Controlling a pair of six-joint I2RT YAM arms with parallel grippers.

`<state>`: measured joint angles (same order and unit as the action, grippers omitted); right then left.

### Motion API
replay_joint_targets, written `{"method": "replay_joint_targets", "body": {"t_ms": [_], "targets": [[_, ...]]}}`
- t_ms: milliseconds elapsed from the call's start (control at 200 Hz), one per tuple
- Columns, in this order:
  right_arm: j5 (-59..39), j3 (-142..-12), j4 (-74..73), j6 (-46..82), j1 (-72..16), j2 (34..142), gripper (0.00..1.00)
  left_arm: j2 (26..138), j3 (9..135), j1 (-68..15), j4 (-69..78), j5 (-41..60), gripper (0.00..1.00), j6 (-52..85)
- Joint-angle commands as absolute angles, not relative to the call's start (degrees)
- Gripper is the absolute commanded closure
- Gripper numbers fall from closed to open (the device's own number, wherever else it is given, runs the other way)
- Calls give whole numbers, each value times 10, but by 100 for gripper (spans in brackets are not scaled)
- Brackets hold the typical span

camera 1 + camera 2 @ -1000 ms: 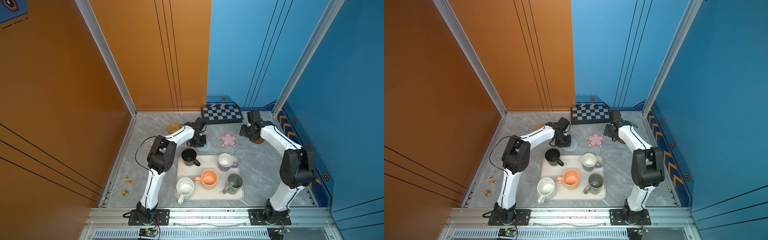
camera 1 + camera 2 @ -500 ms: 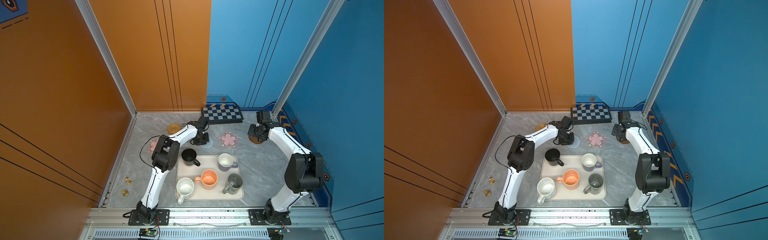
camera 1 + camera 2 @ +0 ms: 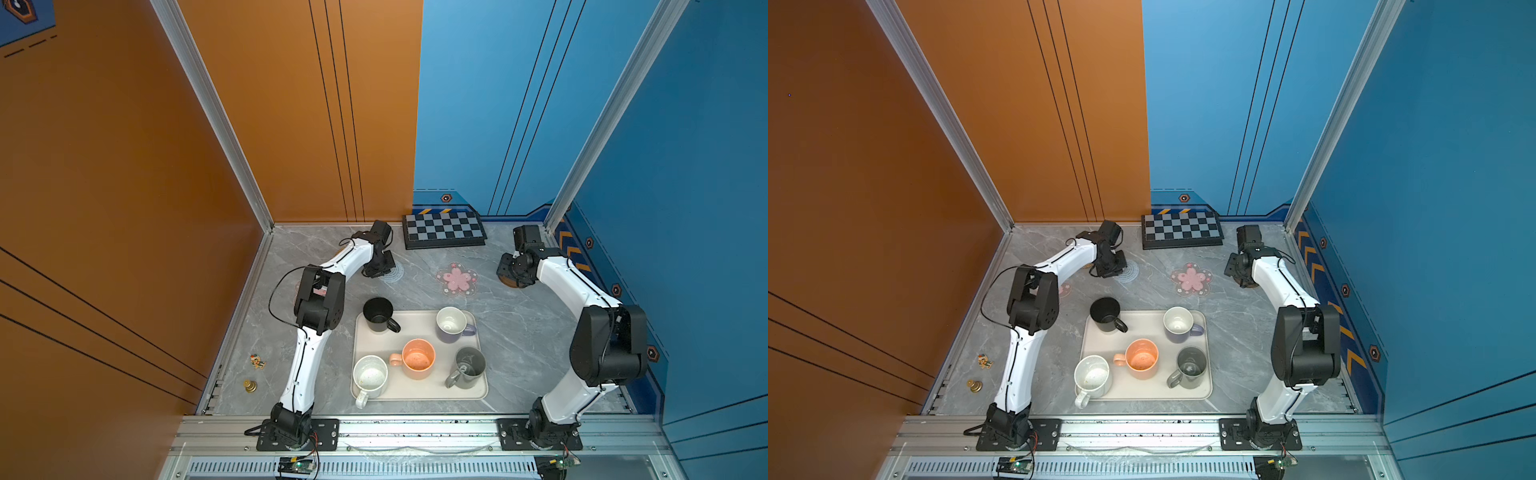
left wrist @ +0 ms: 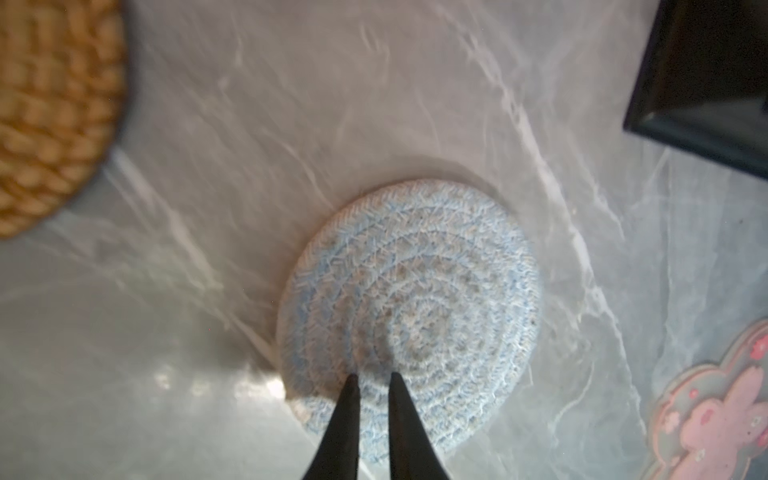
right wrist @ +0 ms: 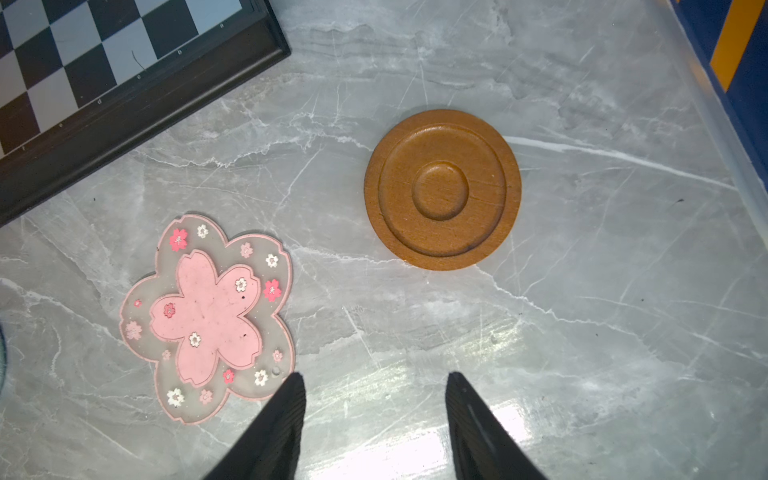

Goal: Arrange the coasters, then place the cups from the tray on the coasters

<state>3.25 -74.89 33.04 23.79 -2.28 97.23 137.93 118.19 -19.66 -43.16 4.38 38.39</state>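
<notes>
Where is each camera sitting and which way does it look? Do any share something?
Both top views: high over the front, looking down at the table, tray and cups; both arms show.
Left wrist: on the left arm, looking down at the grey-blue coaster; only fingertips of the left gripper show.
Right wrist: on the right arm, looking down at the wooden coaster; only fingertips of the open right gripper show.
Shared: both wrist views catch the pink flower coaster.

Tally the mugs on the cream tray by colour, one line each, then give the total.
Black handled mug: 1
Lavender handled mug with white inside: 1
Peach-orange handled mug: 1
Grey handled mug: 1
Speckled white handled mug: 1
Total: 5, all on the cream-white rectangular tray.
</notes>
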Motion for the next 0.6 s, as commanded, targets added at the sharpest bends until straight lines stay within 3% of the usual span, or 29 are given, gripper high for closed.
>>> {"method": "replay_joint_targets", "body": {"t_ms": [0,230,370,591], "targets": [[38,-740,347,235,-20,953,43,1394,1232,-201,-451,66,82,349],[39,-730,347,238,-21,946,43,1317,1235,-173,-451,16,80,319],[36,-725,347,241,-26,943,43,1295,1193,-139,-459,-22,83,333],[35,-717,348,245,-36,932,43,1323,1183,-112,-458,-55,88,341]]}}
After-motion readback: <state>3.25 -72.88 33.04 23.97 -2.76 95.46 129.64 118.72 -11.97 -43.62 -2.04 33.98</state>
